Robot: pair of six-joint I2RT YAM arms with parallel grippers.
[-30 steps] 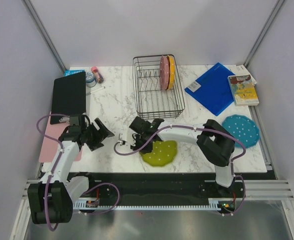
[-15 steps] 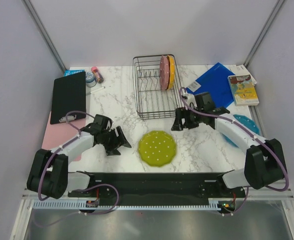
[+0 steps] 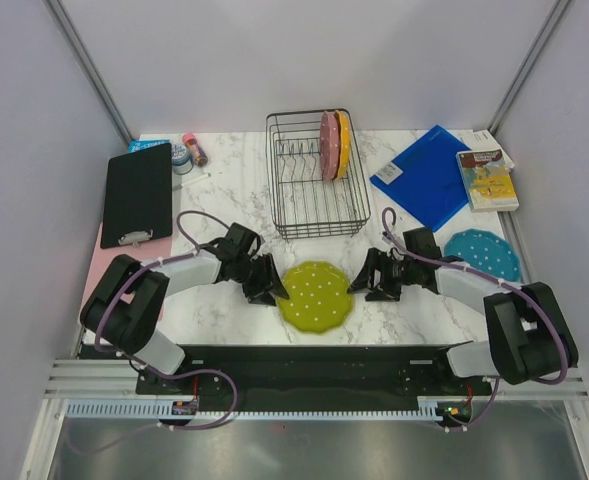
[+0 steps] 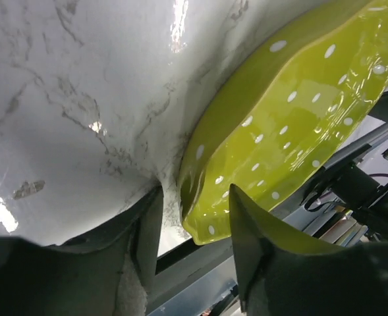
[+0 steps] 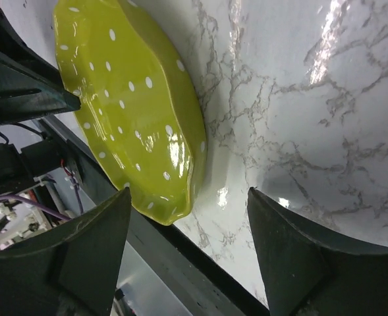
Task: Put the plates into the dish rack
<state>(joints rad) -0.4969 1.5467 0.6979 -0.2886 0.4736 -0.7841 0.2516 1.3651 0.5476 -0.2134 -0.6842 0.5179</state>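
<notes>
The lime green plate point(image 3: 316, 296) lies flat near the table's front edge. My left gripper point(image 3: 273, 289) is at its left edge. In the left wrist view the left gripper point(image 4: 195, 191) is open, its jaws straddling the green plate's rim point(image 4: 210, 220) with a gap on each side. My right gripper point(image 3: 358, 284) is at the plate's right edge; the right wrist view shows it point(image 5: 188, 192) wide open around the green plate's tip point(image 5: 170, 204). The pink plate point(image 3: 327, 145) and orange-yellow plate point(image 3: 344, 142) stand upright in the dish rack point(image 3: 299, 190). The teal plate point(image 3: 482, 254) lies at the right.
A blue folder point(image 3: 429, 177) and a book point(image 3: 487, 180) lie at the back right. A black clipboard point(image 3: 139, 195) rests on a pink sheet point(image 3: 104, 270) at the left, with small bottles point(image 3: 189, 150) behind it. The table's front edge point(image 5: 200, 263) runs just beyond the green plate.
My right gripper let go of the green plate, swung right and came back open to the plate's right edge. My left arm moved right to the plate's left rim, its jaws narrowing.
</notes>
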